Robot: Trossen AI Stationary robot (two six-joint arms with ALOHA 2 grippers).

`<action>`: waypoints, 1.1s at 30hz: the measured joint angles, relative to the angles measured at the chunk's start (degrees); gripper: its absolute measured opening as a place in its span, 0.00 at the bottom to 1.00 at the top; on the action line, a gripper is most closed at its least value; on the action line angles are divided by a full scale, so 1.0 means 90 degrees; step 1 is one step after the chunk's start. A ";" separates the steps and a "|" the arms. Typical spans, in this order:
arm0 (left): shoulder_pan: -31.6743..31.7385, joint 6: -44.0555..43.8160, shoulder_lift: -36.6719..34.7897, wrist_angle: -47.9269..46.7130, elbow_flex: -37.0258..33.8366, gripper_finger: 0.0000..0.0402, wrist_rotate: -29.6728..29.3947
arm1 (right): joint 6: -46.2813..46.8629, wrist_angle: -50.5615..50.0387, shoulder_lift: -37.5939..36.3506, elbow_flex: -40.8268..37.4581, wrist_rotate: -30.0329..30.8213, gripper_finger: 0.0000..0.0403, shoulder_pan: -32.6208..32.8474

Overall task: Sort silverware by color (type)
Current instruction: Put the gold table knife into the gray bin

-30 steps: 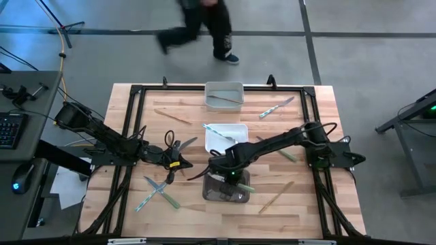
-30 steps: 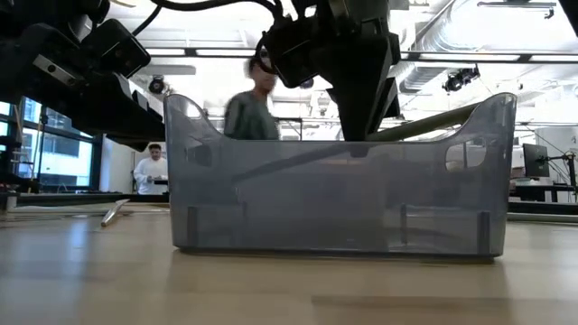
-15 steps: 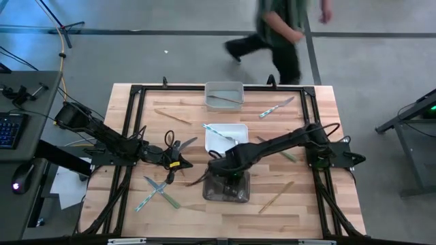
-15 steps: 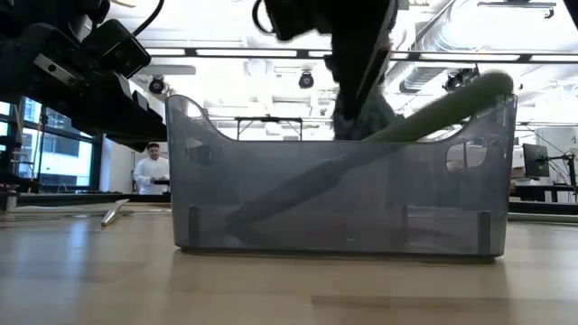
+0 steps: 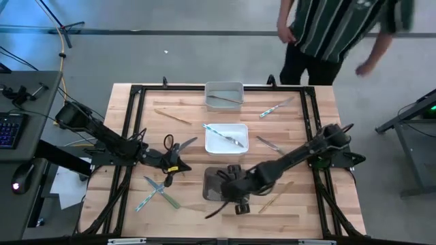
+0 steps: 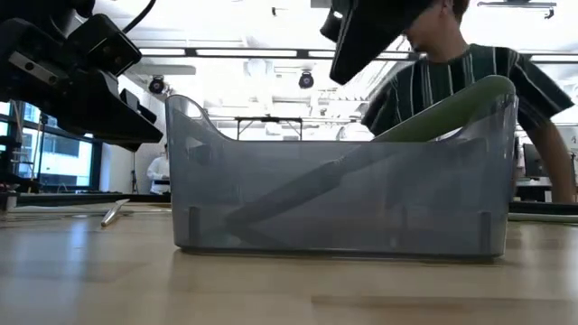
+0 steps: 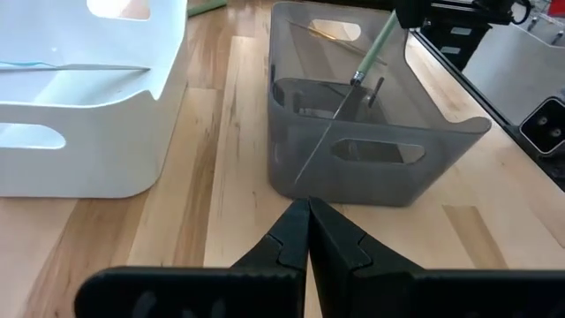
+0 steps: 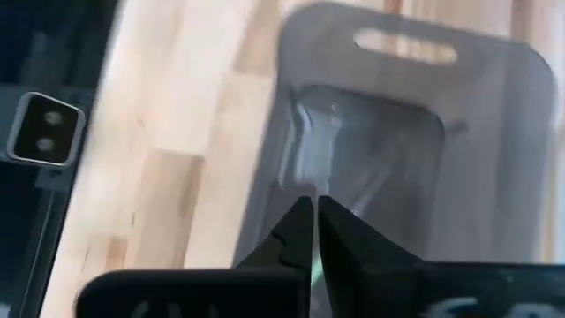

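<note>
From above, the right end effector hung over the near edge of the grey bin at the front of the bench; its own wrist camera showed its fingers pressed together on nothing. The left end effector sat left of the bins, its fingers likewise closed and empty in its wrist camera.

Only the table-level and left wrist cameras showed what the grey bin held: a green-handled knife leaning slantwise, blade down inside, handle propped on the rim.

The overhead camera gave the rest of the silverware: a blue-handled piece in the white bin, a wooden one in the far grey bin, crossed blue and green pieces at the front left, and others scattered loose on the wood. A person in a striped shirt stood behind the bench. No writing was readable anywhere.
</note>
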 joint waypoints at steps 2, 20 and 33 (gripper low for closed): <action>-0.0044 -0.0002 0.0001 0.0002 0.0000 0.00 -0.0024 | -0.0173 0.1094 -0.0383 -0.0789 0.0003 0.01 -0.0008; -0.0028 -0.0165 -0.0148 -0.2160 0.0857 0.00 -0.0016 | -0.1982 0.6324 -0.4007 -0.5691 0.0662 0.00 -0.1605; -0.0169 -0.0322 -0.0148 -0.6443 0.2741 0.06 -0.0004 | -0.2418 0.6336 -0.4568 -0.5930 0.0646 0.00 -0.2227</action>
